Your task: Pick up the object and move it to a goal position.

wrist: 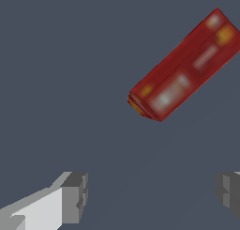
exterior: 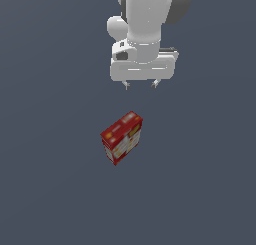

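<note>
Seen from the exterior view, the red box [exterior: 122, 138] stands on the dark grey floor [exterior: 50, 189], turned at an angle, with the white arm's gripper [exterior: 141, 84] hanging above and apart from it, holding nothing. From the wrist view, the box [wrist: 185, 67] lies diagonally, its print blurred, perhaps white and orange panels; the two grey fingertips [wrist: 75, 196] are spread wide, well clear of it.
</note>
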`<state>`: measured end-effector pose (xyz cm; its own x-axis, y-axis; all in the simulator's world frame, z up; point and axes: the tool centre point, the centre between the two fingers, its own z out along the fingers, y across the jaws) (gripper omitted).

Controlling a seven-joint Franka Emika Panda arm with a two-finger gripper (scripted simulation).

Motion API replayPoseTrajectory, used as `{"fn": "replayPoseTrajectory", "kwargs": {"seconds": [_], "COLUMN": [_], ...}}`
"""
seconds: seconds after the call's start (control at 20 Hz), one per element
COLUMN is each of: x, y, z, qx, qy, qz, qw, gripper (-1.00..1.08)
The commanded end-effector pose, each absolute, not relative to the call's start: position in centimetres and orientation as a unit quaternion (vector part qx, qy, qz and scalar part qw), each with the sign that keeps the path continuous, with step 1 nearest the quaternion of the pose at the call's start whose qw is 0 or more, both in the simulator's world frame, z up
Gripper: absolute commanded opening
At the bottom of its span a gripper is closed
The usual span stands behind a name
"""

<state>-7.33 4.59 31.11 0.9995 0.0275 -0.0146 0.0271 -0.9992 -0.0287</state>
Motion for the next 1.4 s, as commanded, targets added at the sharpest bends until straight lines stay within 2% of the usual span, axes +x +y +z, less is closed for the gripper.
{"fn": "replayPoseTrajectory", "kwargs": {"seconds": [0.0, 1.35], "x": [-6.9, 2.1], "y": [4.3, -1.4], "z": [30.9, 25.2], "qx": [-1.0, -0.942], "qy": [0.003, 0.336], "qz": [0.008, 0.002], "qw": [0.014, 0.003], "gripper": [1.0, 1.0]}}
